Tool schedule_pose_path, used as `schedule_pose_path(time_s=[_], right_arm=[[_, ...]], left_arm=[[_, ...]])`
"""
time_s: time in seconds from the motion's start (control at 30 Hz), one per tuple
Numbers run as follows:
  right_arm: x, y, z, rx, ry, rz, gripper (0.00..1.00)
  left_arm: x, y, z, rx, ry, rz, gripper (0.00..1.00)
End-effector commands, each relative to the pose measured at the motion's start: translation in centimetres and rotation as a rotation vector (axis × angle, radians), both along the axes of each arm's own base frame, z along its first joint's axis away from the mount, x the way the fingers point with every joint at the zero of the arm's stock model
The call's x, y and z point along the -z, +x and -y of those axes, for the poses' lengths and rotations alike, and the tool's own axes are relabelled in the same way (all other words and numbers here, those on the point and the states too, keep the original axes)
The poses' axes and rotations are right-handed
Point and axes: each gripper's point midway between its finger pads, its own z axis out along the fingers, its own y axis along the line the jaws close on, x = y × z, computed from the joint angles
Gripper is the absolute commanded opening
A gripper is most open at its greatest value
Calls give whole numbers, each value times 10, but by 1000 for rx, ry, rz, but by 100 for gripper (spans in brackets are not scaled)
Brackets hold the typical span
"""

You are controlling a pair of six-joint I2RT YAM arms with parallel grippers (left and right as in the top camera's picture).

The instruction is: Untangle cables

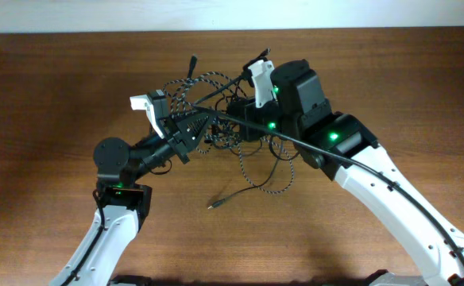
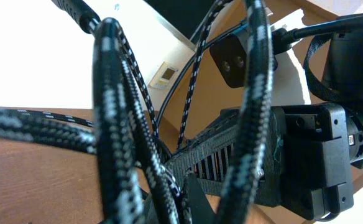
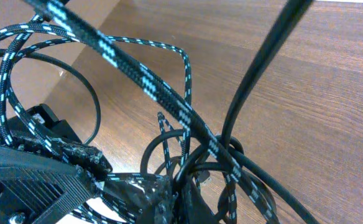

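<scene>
Wrist cams: just speckled cable (image 2: 110,124) + black cable (image 3: 256,74) crowding lens; can't tell jaw gap or grip on left gripper (image 1: 191,131) or right gripper (image 1: 236,110). Overhead only: tangle hoisted btwn both, loose loop + plug end trailing on table (image 1: 57,79).

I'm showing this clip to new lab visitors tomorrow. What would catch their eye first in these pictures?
The tangle of cables at the middle of the table, with the left arm and right arm reaching into it, draws the eye first. Just below, a loose plug end lies on the wood. In the right wrist view, the speckled braided cable slashes diagonally across the frame.
</scene>
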Motion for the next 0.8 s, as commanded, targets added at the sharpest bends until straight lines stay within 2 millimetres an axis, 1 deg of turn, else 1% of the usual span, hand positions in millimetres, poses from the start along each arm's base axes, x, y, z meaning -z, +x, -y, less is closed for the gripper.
schedule_pose_path(time_s=[0.0, 0.03, 0.07, 0.1, 0.13, 0.17, 0.2, 0.23, 0.27, 0.3, 0.37, 0.4, 0.43, 0.47, 0.5, 0.57, 0.6, 0.63, 0.67, 0.7, 0.73, 0.77], right_arm=[[-34, 5, 43, 94, 23, 48, 4], [-53, -2, 57, 87, 69, 60, 4], [-85, -18, 76, 32, 173, 83, 4], [-111, -33, 88, -45, 268, 105, 4], [-131, -45, 103, -105, 341, 128, 4], [-138, -48, 117, -104, 377, 121, 4], [-136, -41, 137, -54, 383, 108, 4], [-129, -37, 145, -22, 381, 79, 4], [-120, -38, 144, -31, 364, 59, 4], [-112, -39, 140, -48, 347, 43, 4], [-98, -40, 131, -94, 313, 25, 8], [-90, -41, 127, -118, 295, 11, 12], [-80, -43, 123, -144, 275, -10, 14], [-67, -46, 117, -165, 264, -65, 16], [-57, -51, 109, -195, 252, -103, 17], [-39, -67, 87, -312, 203, -124, 27], [-29, -69, 81, -321, 161, -141, 33], [-11, -66, 80, -281, 68, -157, 35], [2, -61, 84, -234, -29, -153, 41], [9, -56, 87, -199, -96, -133, 52], [12, -53, 88, -185, -124, -124, 56], [12, -57, 82, -204, -124, -120, 60]], left_arm=[[19, 8, -16, -36, 54, -55, 0], [41, 21, -34, -127, 56, -180, 0], [84, 35, -70, -303, 67, -394, 0], [109, 38, -92, -409, 80, -512, 0], [128, 36, -110, -485, 91, -601, 0], [130, 35, -115, -490, 85, -617, 0], [130, 35, -115, -491, 83, -616, 0], [129, 35, -114, -486, 81, -614, 0], [126, 34, -111, -466, 76, -603, 0], [117, 33, -104, -415, 65, -566, 0], [90, 28, -84, -268, 66, -424, 0], [68, 16, -68, -135, 91, -275, 0], [50, 4, -56, -26, 110, -149, 0], [37, -6, -48, 48, 123, -54, 0], [36, -7, -46, 49, 124, -51, 0], [37, -4, -47, 34, 123, -56, 0], [37, -4, -47, 34, 123, -56, 0], [37, -5, -47, 38, 123, -56, 0], [37, -6, -46, 46, 123, -55, 0], [37, -6, -46, 46, 123, -55, 0], [37, -6, -46, 46, 123, -54, 0], [37, -6, -46, 46, 123, -55, 0]])
